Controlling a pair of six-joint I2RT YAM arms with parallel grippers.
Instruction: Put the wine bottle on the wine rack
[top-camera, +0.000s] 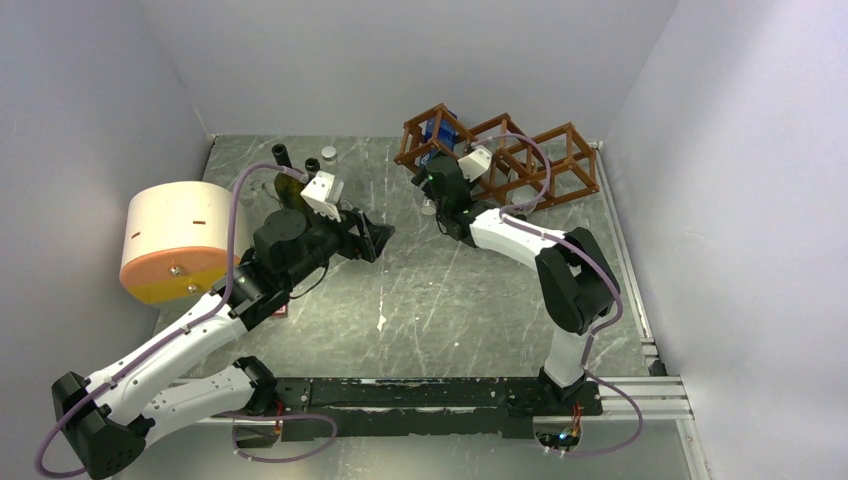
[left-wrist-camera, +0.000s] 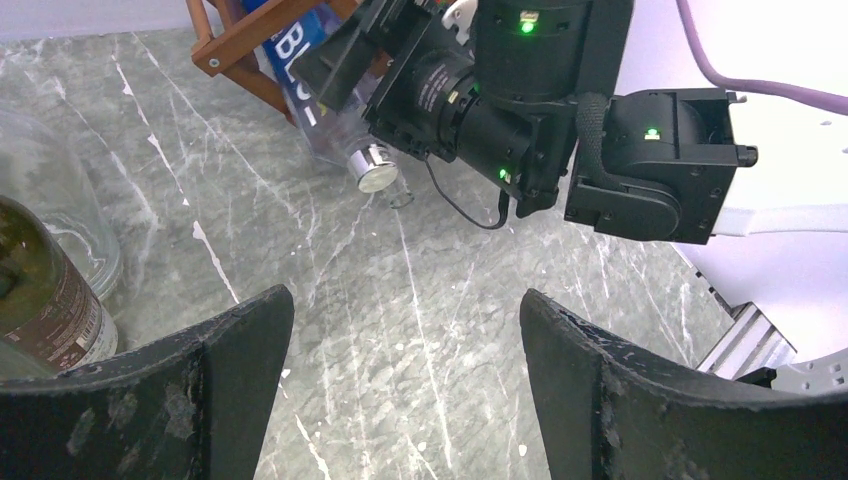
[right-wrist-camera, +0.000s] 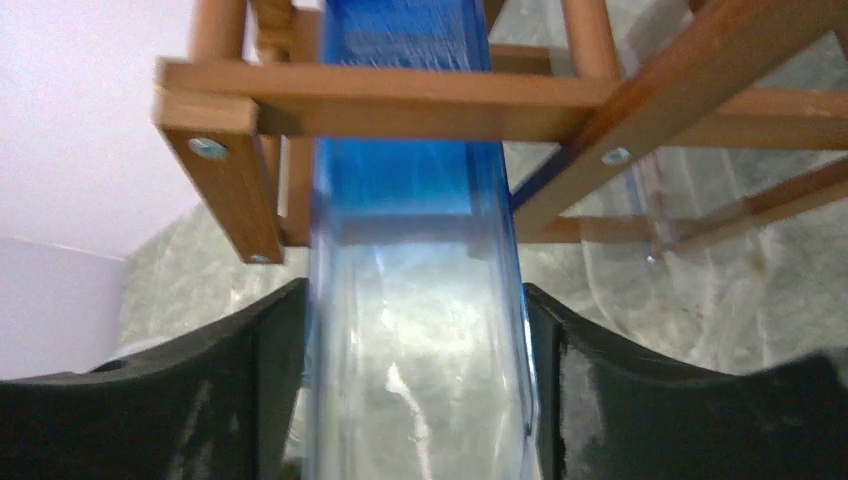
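Note:
The wine bottle (right-wrist-camera: 415, 330) is clear glass with a blue label. It lies tilted, its body passing through the leftmost opening of the reddish-brown wooden wine rack (right-wrist-camera: 400, 95). My right gripper (right-wrist-camera: 415, 400) is opening around the bottle's clear lower part, one finger on either side. From above, the right gripper (top-camera: 435, 172) sits at the rack's (top-camera: 520, 160) left end, where the blue label (top-camera: 437, 130) shows inside the slats. In the left wrist view the bottle's silver cap (left-wrist-camera: 375, 170) points down at the table. My left gripper (top-camera: 375, 238) hangs open over bare table, holding nothing.
A dark green bottle (left-wrist-camera: 40, 300) and a clear glass vessel (left-wrist-camera: 60, 180) stand left of my left gripper. More bottles (top-camera: 312, 165) stand at the back left. A large cream and orange cylinder (top-camera: 175, 240) sits at the left wall. Walls enclose three sides.

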